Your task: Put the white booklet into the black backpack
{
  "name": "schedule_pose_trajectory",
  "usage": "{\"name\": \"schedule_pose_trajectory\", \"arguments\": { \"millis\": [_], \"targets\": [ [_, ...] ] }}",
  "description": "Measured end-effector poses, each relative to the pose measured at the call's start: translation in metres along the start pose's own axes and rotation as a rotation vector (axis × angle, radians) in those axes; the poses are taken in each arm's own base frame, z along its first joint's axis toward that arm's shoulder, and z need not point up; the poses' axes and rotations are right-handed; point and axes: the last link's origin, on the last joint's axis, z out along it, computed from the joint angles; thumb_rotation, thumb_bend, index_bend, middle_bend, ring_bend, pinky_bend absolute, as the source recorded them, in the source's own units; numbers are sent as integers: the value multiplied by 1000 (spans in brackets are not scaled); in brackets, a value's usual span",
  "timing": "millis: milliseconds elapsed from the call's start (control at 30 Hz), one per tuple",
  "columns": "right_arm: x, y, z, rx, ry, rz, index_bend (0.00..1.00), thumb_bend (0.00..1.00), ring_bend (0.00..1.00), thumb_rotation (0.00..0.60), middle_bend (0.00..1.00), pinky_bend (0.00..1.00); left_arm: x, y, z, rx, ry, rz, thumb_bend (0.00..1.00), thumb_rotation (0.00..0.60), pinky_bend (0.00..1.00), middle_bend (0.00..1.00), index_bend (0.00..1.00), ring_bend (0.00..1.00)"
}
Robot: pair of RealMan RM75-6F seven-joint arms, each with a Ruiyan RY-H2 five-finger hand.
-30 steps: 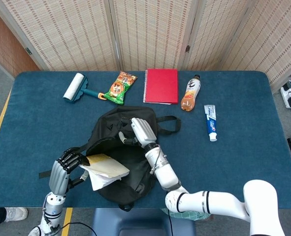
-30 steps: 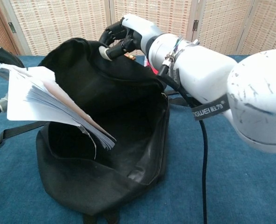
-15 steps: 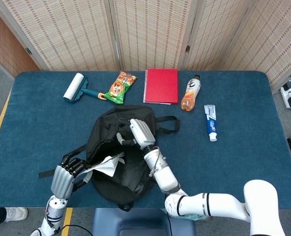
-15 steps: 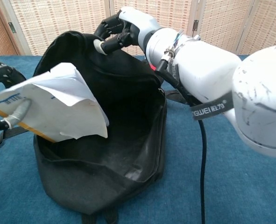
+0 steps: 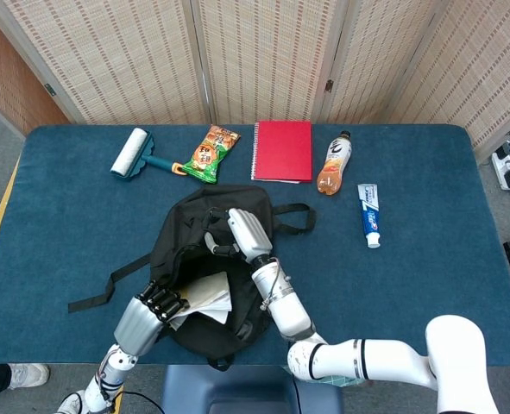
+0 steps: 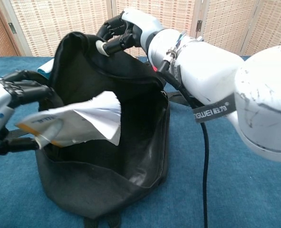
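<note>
At left, the robot's left hand (image 6: 12, 102) grips the white booklet (image 6: 78, 122), its fingers closed over the near edge while the curled pages reach into the open mouth of the black backpack (image 6: 130, 156) on the blue table (image 5: 427, 259). Just right of it, the right hand (image 6: 119, 31) pinches the backpack's upper rim, holding the opening upright and wide.
</note>
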Motion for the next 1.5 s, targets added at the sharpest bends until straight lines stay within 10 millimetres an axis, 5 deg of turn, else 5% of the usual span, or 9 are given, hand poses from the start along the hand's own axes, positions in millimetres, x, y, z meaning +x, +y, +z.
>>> {"name": "schedule_pose_trajectory", "arguments": {
  "millis": [567,933,1500],
  "targets": [
    [1,4,2,-15,9,-33,738,673,366,600,388,221,-11,8,4,-120,-47,96,479,600,344,688,668,603],
    [-8,16,12,-61,14,-129,731,671,363,600,384,221,0,6,-4,-103,-26,131,477,600,488,690,670,627],
    [-5,-16,7,-10,-1,-13,730,672,364,600,384,221,-18,19,9,-183,-75,187,477,600,518,713,685,638]
  ]
}}
